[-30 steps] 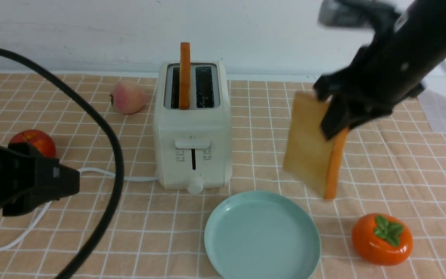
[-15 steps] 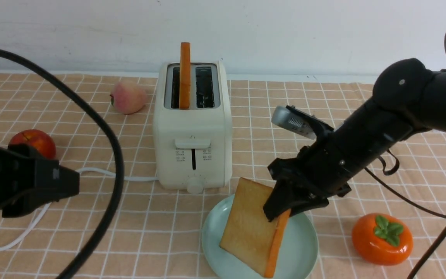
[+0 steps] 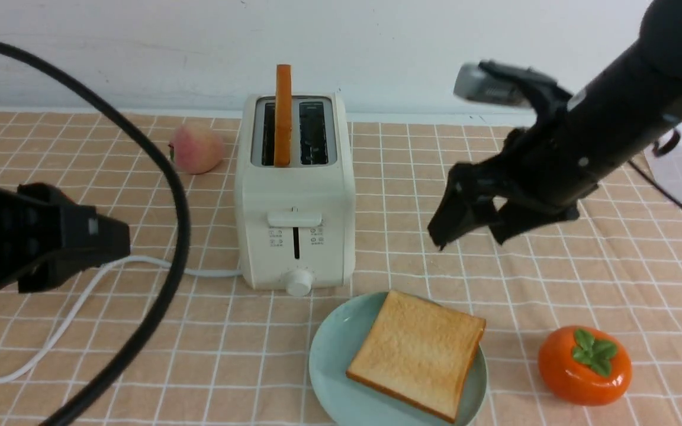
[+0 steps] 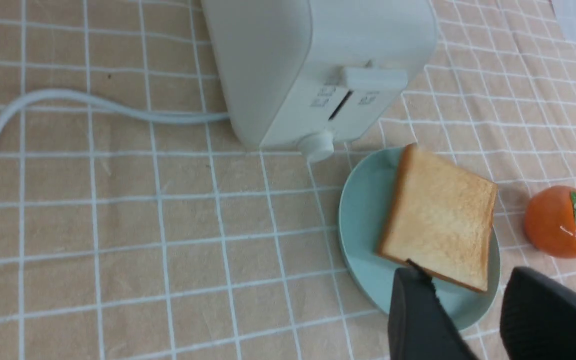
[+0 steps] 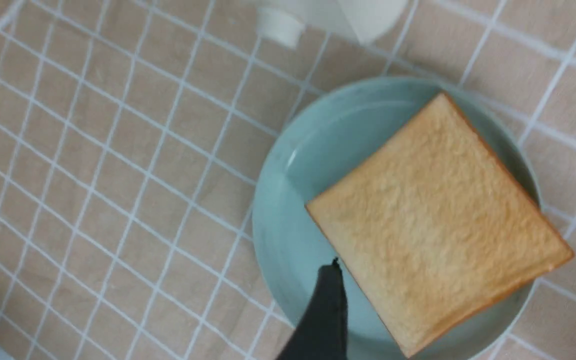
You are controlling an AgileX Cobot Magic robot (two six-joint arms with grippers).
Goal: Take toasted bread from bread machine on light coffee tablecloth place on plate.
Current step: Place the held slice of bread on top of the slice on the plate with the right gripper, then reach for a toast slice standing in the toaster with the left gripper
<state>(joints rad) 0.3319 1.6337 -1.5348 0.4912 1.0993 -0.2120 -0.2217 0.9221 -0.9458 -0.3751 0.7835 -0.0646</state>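
One slice of toasted bread point(image 3: 417, 352) lies flat on the pale blue-green plate point(image 3: 330, 360), its far corner over the rim. It also shows in the left wrist view point(image 4: 440, 215) and right wrist view point(image 5: 433, 220). The second slice point(image 3: 283, 115) stands upright in the left slot of the cream bread machine point(image 3: 293, 207). My right gripper point(image 3: 471, 234) is open and empty, hovering above the plate's far right; in its wrist view point(image 5: 465, 300) the jaws stand wide apart. My left gripper point(image 3: 113, 239) is open and empty at the far left, seen also in its wrist view point(image 4: 463, 280).
A peach point(image 3: 196, 148) sits left of the toaster. An orange persimmon point(image 3: 584, 364) sits right of the plate. The toaster's white cord point(image 3: 157, 266) runs left over the light coffee tablecloth point(image 3: 228, 355). A black cable point(image 3: 169, 195) loops across the left foreground.
My right gripper brought the toast down onto the plate, let it go, and rose back up and to the right, open. The toast now lies flat. My left arm lifted slightly.
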